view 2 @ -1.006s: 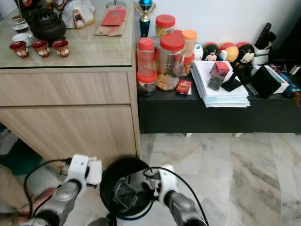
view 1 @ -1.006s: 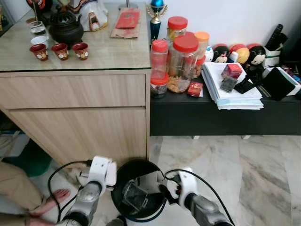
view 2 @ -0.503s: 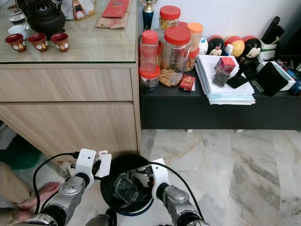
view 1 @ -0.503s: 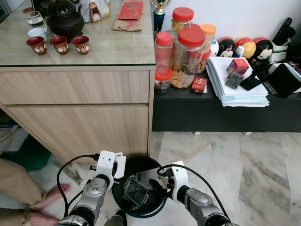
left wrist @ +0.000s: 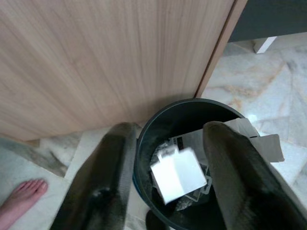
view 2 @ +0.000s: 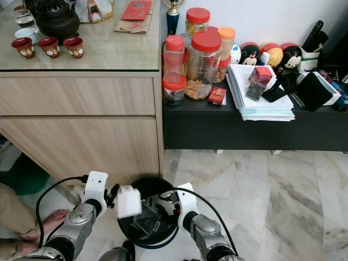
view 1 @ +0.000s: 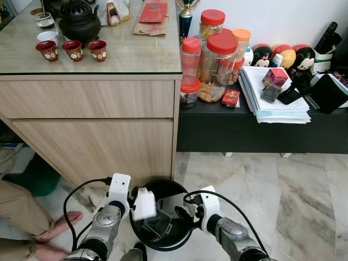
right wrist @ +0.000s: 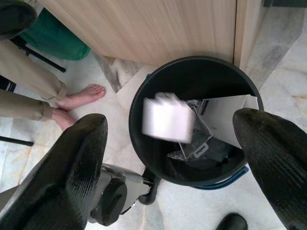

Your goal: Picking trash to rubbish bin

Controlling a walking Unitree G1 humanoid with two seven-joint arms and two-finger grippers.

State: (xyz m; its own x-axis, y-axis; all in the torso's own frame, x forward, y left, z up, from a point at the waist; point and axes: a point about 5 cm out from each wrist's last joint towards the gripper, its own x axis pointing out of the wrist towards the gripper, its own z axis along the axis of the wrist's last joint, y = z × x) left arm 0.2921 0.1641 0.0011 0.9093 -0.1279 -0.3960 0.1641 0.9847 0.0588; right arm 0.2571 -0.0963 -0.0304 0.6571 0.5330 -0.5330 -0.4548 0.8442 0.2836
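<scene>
2 head eyes look down from above; 2 wrist cameras close over the shared bin [left wrist: 192, 158].

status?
Both end effectors open, left, right, over bin. White box loose above bin. Person's foot nearby, clear.

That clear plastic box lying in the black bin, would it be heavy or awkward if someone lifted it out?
Probably light: the clear plastic box looks thin-walled and see-through, and seems empty. It likely flexes or crackles rather than staying rigid. It lies tilted among other trash in the black bin, so it might snag or slip; smooth plastic gives little grip.
</scene>
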